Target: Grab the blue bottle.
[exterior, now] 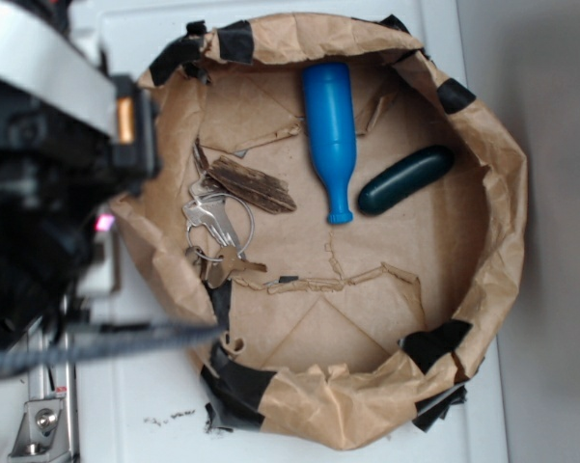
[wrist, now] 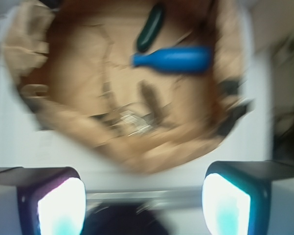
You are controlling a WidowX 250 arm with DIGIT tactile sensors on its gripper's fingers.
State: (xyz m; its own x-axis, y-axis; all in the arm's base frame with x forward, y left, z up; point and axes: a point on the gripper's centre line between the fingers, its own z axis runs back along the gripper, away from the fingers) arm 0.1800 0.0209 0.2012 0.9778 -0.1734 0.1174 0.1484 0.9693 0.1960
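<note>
Heads up, the wrist view is badly blurred, so we can only make out shapes and colours there. In the exterior view the arm point(exterior: 48, 183) is a dark, out-of-focus mass cut off at the left edge, and we can't see the jaws themselves from that side at all. In the wrist view the gripper point(wrist: 144, 196) shows as two glowing pads point(wrist: 61, 205) at the bottom corners, cut off by the frame, standing wide apart with nothing between them, out over the white tabletop point(exterior: 125, 405) just short of the paper rim.

We count one blue bottle point(exterior: 330, 130), lying flat on its side inside the brown paper basin point(exterior: 502, 193), in the far part near the rim. In the exterior view its long axis runs roughly top to bottom, wide base toward the upper rim, narrow neck pointing down toward the middle of the basin. In the wrist view the blue bottle point(wrist: 178, 59) lies crosswise, neck to the left.

Just beside it, apart from the neck, there's one dark teal capsule point(exterior: 405, 179), angled. On the other side we see one brown bark-like strip point(exterior: 256, 185) and one bunch of keys point(exterior: 217, 236) on a ring; how many keys we can't tell.
</note>
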